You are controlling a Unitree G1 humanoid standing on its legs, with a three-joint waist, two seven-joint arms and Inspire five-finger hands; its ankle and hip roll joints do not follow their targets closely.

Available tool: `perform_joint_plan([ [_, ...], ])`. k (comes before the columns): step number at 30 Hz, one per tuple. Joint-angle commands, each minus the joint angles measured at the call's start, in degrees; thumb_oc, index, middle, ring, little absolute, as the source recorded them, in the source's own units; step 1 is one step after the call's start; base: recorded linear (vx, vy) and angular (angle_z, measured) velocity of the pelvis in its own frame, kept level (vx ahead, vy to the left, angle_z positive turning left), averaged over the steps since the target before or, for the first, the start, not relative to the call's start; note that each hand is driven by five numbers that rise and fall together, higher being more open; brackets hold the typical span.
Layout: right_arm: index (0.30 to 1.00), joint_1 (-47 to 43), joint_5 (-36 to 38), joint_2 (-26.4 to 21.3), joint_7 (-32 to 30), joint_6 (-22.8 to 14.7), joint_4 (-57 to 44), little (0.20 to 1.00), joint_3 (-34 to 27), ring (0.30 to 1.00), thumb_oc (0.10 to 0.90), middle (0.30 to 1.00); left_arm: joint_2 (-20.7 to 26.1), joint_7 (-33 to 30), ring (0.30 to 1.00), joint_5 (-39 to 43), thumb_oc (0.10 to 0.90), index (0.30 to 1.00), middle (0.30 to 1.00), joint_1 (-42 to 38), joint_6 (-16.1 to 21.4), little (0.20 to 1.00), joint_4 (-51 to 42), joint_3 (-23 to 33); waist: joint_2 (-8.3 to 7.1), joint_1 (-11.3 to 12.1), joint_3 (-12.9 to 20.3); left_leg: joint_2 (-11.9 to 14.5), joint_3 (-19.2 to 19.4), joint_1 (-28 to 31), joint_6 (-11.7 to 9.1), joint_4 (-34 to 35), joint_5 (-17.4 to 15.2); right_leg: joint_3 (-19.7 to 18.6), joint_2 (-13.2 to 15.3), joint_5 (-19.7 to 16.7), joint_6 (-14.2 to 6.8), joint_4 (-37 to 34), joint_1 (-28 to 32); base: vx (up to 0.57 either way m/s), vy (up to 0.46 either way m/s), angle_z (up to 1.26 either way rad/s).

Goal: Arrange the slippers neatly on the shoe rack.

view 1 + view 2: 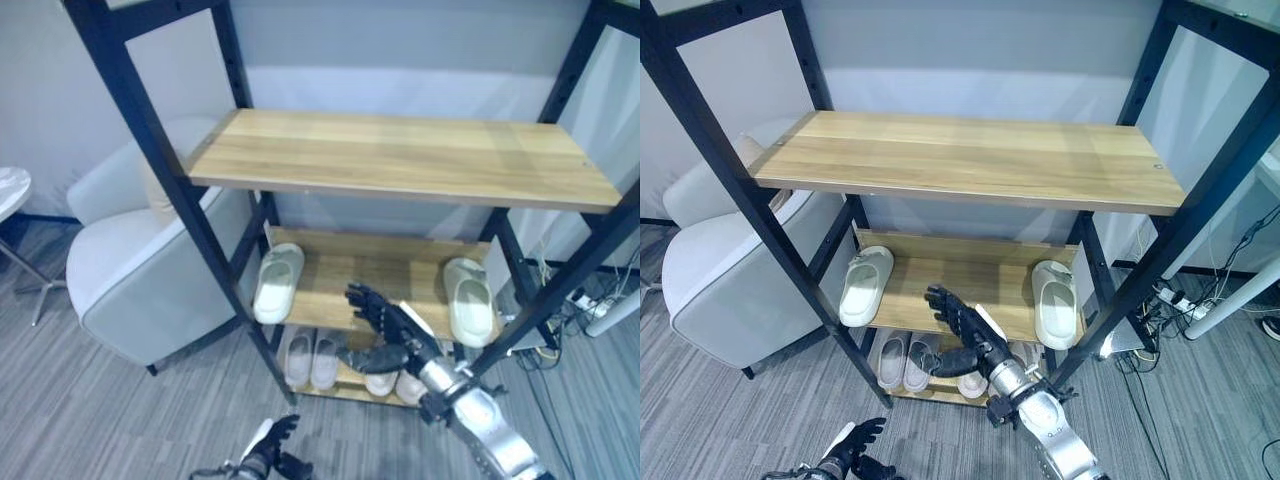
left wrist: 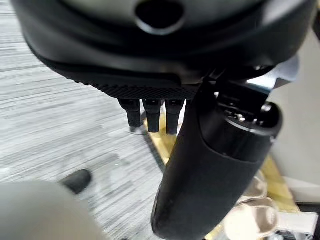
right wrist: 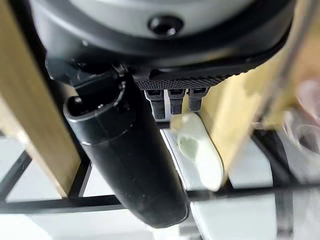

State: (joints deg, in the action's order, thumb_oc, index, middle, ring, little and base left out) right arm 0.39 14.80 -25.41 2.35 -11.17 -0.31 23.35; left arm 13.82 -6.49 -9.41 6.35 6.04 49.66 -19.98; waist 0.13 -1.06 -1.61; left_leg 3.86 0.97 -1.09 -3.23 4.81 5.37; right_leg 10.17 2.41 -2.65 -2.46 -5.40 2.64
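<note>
Right hand [image 1: 385, 325] fingers spread and straight, thumb out, holding nothing — it hovers in front of the shoe rack [image 1: 160, 140] at the middle shelf's front edge. Left hand [image 1: 268, 448] low near the floor [image 1: 90, 420], fingers loosely open, also holding nothing. Middle shelf [image 1: 380, 275]: one pale green slipper [image 1: 278, 282] at the left end, its mate [image 1: 468, 300] at the right end — well apart, toes toward the front. Bottom shelf: a white pair [image 1: 310, 360] side by side, and another light pair [image 1: 972, 384] partly hidden behind the right hand. Top shelf [image 1: 400, 155] is bare wood. White armchair [image 1: 130, 270] stands just left of the rack.
</note>
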Motion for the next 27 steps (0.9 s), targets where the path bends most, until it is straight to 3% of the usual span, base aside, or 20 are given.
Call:
perform_joint_plan([
  [1,0.9,-6.1,-14.02,-3.07,-8.58,-6.27,-5.09,0.9,-7.24,0.9,0.8,0.9,-1.05,-2.01,0.9,-1.4,0.8,0.9,0.9,-4.37,2.24,0.9,3.12,-0.9,-0.58,1.3,1.66,1.25,2.03,1.82,-3.2,0.19,-3.18,-1.34,1.34,3.8,-4.28,0.4,1.24,0.0,0.0,0.0],
  [4,0.9,-8.51,-20.28,-5.37,-11.66,-5.95,-5.01,0.9,-9.13,0.9,0.8,0.9,-1.38,-1.63,0.9,-1.69,0.8,0.9,0.9,-4.19,2.24,0.9,3.35,-1.3,-0.71,1.52,1.75,1.26,1.97,1.96,-3.09,0.19,-3.44,-1.21,1.39,3.88,-4.37,0.4,1.41,0.0,0.0,0.0],
  [5,0.9,-11.37,-26.13,-7.75,-14.19,-4.63,-3.41,0.9,-10.36,0.9,0.8,0.9,-1.33,-1.26,0.9,-2.14,0.8,0.9,0.9,-4.12,2.24,0.9,3.52,-1.73,-0.98,1.7,1.84,1.27,1.97,1.93,-3.0,0.19,-3.59,-1.12,1.49,3.95,-4.44,0.4,1.5,0.0,0.0,0.0],
  [11,0.9,-19.26,-37.91,-15.79,-17.73,-1.33,2.15,0.9,-10.11,0.9,0.8,0.9,-1.52,-0.31,0.9,-3.05,0.8,0.9,0.9,-5.03,2.04,0.9,5.98,-2.28,-1.8,2.26,1.5,1.23,1.85,1.93,-2.73,0.19,-4.07,-0.9,1.73,4.2,-4.59,0.4,1.63,0.0,0.004,-0.01],
  [19,0.9,-24.9,-45.59,-26.91,-15.75,1.01,10.0,0.9,-6.54,0.9,0.8,0.9,-0.9,0.67,0.9,-2.59,0.8,0.9,0.9,-5.17,2.14,0.9,7.81,-1.83,-3.27,2.71,0.87,0.95,1.45,1.63,-2.42,0.19,-4.39,-0.46,1.93,4.16,-4.69,0.59,1.47,0.0,0.008,0.01],
  [27,0.9,-29.23,-50.22,-32.38,-14.74,2.57,19.5,0.9,-1.22,0.9,0.8,0.9,-0.41,1.55,0.9,-2.17,0.8,0.9,0.9,-5.13,2.36,0.9,7.91,-2.43,-4.35,3.12,0.46,0.7,1.4,1.22,-2.2,0.19,-4.67,-0.39,2.34,3.92,-5.06,0.63,0.89,0.01,0.015,0.06],
])
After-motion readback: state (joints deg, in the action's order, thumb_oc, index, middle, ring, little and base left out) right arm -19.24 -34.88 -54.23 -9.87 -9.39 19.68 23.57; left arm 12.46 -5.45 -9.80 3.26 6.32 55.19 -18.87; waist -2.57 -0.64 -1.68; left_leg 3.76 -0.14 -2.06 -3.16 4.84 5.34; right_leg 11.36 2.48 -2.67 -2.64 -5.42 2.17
